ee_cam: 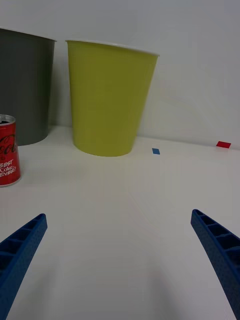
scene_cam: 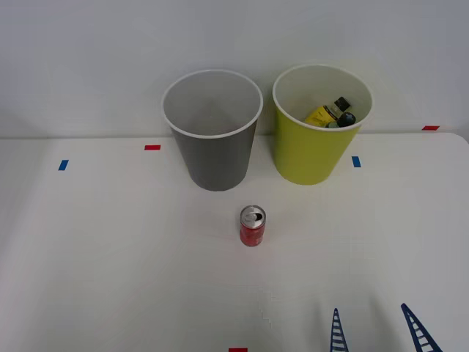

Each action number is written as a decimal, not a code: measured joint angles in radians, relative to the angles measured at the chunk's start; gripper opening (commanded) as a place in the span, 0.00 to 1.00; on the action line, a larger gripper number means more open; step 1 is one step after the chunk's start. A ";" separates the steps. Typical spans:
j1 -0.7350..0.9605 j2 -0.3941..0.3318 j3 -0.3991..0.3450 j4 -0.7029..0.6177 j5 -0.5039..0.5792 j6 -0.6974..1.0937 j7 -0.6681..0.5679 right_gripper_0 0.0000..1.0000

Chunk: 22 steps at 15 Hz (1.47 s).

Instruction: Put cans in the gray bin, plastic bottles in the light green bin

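A small red can with a silver top stands upright on the white table, in front of the gray bin. To its right stands the light green bin, with plastic bottles lying inside, one with a yellow label and black cap. My right gripper is open low at the front right, well short of the can and right of it. In the wrist view the can, the gray bin and the light green bin lie ahead of my open gripper, whose blue fingers hold nothing.
Small red tape marks and blue tape marks dot the white table. A white wall rises right behind the bins. The table's right edge runs near the red mark at far right.
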 measured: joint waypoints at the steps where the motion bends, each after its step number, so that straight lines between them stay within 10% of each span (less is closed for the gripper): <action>1: 0.000 0.000 0.000 0.000 0.000 0.000 0.000 1.00; 22: 0.000 0.000 0.000 0.000 0.000 0.000 0.000 1.00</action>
